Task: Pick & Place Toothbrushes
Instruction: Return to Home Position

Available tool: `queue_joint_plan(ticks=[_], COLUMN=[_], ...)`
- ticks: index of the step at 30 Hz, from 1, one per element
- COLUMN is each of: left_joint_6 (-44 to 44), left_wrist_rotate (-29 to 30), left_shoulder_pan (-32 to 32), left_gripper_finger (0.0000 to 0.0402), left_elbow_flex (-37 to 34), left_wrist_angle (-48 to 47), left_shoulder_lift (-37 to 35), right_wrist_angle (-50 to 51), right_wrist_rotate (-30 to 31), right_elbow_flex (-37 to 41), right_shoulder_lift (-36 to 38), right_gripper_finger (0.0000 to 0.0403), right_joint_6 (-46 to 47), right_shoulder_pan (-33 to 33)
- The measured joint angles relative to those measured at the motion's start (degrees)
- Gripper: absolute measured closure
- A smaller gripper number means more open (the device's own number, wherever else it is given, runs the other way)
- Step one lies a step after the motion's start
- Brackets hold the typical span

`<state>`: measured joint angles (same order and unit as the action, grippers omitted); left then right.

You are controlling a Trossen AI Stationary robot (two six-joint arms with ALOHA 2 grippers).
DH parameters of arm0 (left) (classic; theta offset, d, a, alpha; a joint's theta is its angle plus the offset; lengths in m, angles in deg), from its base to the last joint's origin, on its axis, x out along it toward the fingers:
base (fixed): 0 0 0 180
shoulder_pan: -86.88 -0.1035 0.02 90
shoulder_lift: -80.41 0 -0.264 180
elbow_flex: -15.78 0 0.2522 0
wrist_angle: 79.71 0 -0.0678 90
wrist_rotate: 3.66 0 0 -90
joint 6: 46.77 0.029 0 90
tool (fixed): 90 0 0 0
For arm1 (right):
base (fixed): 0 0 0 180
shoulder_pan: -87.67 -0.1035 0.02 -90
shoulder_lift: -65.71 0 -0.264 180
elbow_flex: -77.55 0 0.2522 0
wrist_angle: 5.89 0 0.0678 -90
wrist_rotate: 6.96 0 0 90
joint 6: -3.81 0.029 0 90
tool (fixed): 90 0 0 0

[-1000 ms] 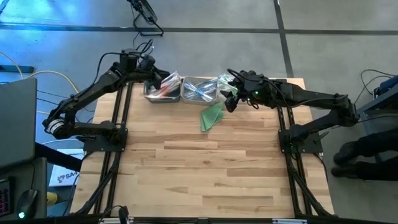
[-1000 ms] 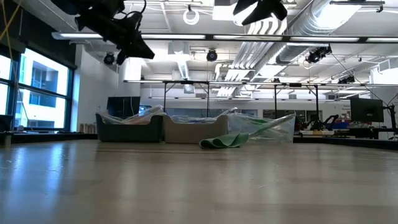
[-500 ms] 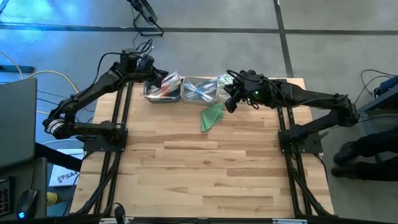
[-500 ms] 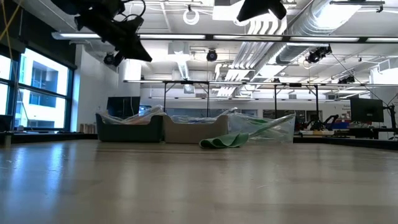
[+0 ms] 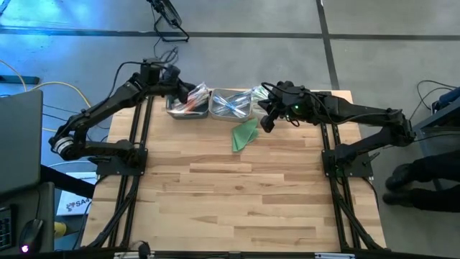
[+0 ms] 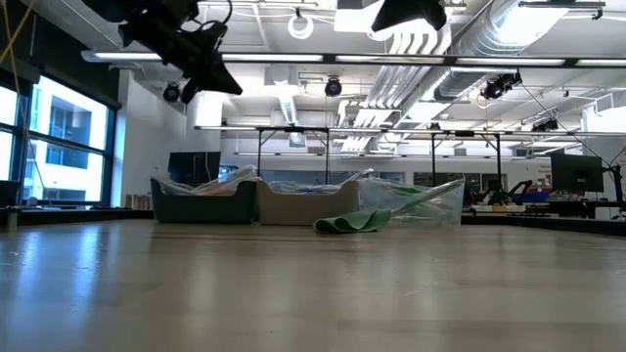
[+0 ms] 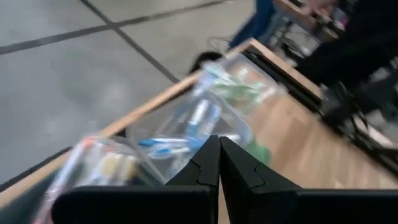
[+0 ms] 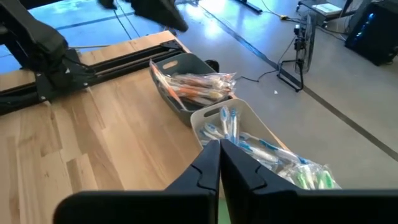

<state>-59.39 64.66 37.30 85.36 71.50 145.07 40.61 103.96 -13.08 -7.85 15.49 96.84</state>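
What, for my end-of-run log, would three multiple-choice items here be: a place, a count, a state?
1. Where does the green cloth lie?
A. On the table, just before the bins
B. Inside a bin
C. On the floor
2. How many bins stand in the row?
A. Two
B. Three
C. Five
3. How are the jaws of the left gripper, near the dark bin, and the right gripper, near the cloth?
A. Both open
B. Both shut, empty
C. Both clamped on the cloth

Answers: 1 A, the high view shows it on the wood; 2 B, dark bin, pale bin, clear bin side by side; 3 B, each wrist view shows them closed, nothing between.
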Motion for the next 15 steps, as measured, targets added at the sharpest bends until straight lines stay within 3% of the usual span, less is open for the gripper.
queue_joint_plan(ticks=[4,15], left_joint_6=[2.36,3.4], left_wrist_rotate=[0.13,10.35], left_shoulder_pan=[5.35,28.58], left_gripper_finger=[0.0399,0.0399], left_elbow_flex=[-0.07,-0.04], left_wrist_angle=[-0.79,-0.17], left_shoulder_lift=[-0.56,-0.83], right_wrist_angle=[-0.47,-0.91], right_wrist_rotate=[-0.4,-0.04], right_elbow_flex=[-0.02,-0.02], right_shoulder_lift=[0.0,0.0], right_gripper_finger=[0.0399,0.04], right_joint_6=[0.45,2.14], right_shoulder_pan=[-0.04,-1.77])
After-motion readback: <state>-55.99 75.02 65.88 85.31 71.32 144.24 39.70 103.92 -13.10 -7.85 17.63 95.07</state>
